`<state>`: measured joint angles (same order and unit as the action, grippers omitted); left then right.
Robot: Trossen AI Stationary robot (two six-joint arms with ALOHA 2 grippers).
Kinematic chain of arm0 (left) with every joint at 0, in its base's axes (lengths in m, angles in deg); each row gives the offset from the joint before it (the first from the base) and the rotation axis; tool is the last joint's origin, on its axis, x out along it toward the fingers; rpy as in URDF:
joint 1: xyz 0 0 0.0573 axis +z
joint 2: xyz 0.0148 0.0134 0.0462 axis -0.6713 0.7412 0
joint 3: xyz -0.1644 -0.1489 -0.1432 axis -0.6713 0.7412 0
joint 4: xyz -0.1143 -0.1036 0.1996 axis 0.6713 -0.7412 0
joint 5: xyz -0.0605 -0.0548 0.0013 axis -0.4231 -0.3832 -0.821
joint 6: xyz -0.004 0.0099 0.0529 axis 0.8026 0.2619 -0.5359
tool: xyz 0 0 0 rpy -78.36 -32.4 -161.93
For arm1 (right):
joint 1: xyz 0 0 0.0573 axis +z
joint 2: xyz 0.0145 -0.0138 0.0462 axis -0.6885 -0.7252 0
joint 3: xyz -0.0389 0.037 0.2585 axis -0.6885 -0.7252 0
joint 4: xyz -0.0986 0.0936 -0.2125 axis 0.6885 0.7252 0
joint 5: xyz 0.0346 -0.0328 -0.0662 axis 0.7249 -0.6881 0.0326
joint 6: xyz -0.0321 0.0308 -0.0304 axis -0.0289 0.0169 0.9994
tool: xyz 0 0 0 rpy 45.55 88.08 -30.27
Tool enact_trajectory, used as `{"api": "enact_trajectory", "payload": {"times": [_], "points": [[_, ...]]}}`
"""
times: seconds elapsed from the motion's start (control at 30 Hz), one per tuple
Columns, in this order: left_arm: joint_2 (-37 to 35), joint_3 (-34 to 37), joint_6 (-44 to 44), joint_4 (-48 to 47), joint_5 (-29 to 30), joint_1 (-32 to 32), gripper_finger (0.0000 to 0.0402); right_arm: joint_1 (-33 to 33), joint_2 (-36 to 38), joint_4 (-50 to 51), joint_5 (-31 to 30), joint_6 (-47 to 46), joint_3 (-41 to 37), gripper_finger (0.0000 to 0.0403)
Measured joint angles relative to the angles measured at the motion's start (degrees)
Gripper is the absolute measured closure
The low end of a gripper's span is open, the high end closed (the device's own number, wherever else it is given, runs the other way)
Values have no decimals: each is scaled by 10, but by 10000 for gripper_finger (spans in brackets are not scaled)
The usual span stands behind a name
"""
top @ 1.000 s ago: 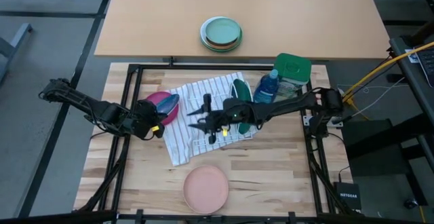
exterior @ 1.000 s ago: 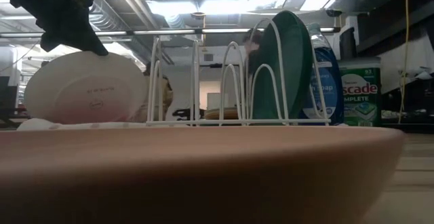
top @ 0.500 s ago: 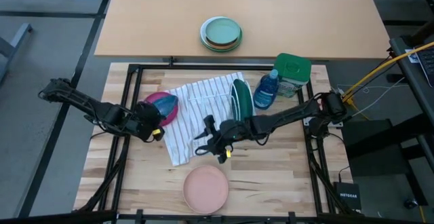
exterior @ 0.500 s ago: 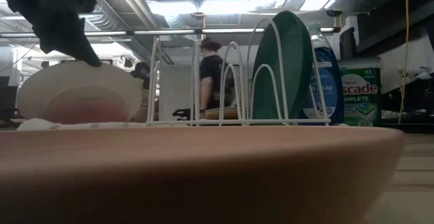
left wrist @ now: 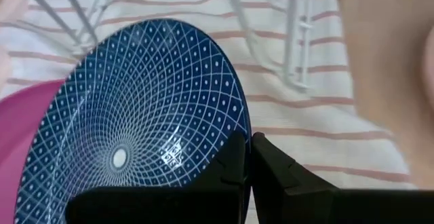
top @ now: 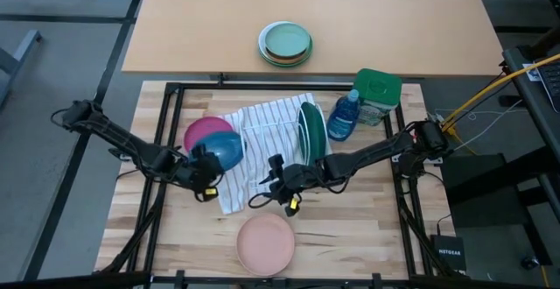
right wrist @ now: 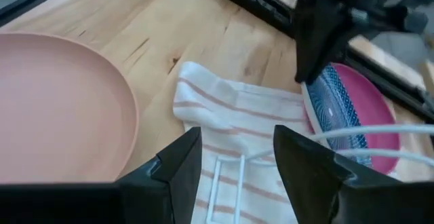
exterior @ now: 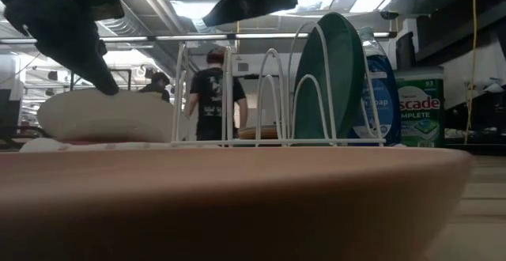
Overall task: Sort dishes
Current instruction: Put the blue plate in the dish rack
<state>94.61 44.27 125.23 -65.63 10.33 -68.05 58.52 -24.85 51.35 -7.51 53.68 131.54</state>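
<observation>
My left gripper [top: 206,172] is shut on the glossy blue bowl [top: 224,149], which sits over the near edge of the magenta plate [top: 201,133] and the striped towel [top: 262,118]. The low view shows the bowl's pale outer wall [exterior: 107,115]. The dark green plate [top: 311,131] stands on edge in the white wire rack [exterior: 237,95]. The salmon-pink plate [top: 267,243] lies flat near the front edge. My right gripper [top: 276,186] is open and empty, between the rack and the salmon plate [right wrist: 54,108]. My left gripper pinches the bowl's rim [left wrist: 245,130] at its near side, one finger inside the bowl and one outside. The fingers come slanting from the table's near left. The bowl is tilted, opening up. Whether its underside rests on the towel I cannot tell.
A blue soap bottle [top: 343,116] and a green detergent tub [top: 378,92] stand right of the rack. Stacked mint-green plates [top: 285,44] sit on the far table. A person [exterior: 209,95] walks in the room behind. Bare wood lies beside the salmon plate.
My left gripper has gone toward the near edge and a little right with the bowl, which has tipped from standing on edge to lying low, opening up. My right gripper has drawn back from the rack toward the near edge, still open.
</observation>
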Motion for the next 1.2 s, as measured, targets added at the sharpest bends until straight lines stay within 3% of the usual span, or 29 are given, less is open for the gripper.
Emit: {"api": "enact_trajectory", "payload": {"times": [0.37,0.9,1.0,1.2], "points": [[-3,0,49,9,-68,-62,401,0,0,2,0,-5,0,217],[-1,0,58,6,-68,-80,401,0,0,1,0,-5,0,217],[-1,0,104,5,-99,-80,401,0,0,2,0,-5,0,217],[-1,0,295,-18,-219,-82,401,0,0,12,1,-5,0,217]]}}
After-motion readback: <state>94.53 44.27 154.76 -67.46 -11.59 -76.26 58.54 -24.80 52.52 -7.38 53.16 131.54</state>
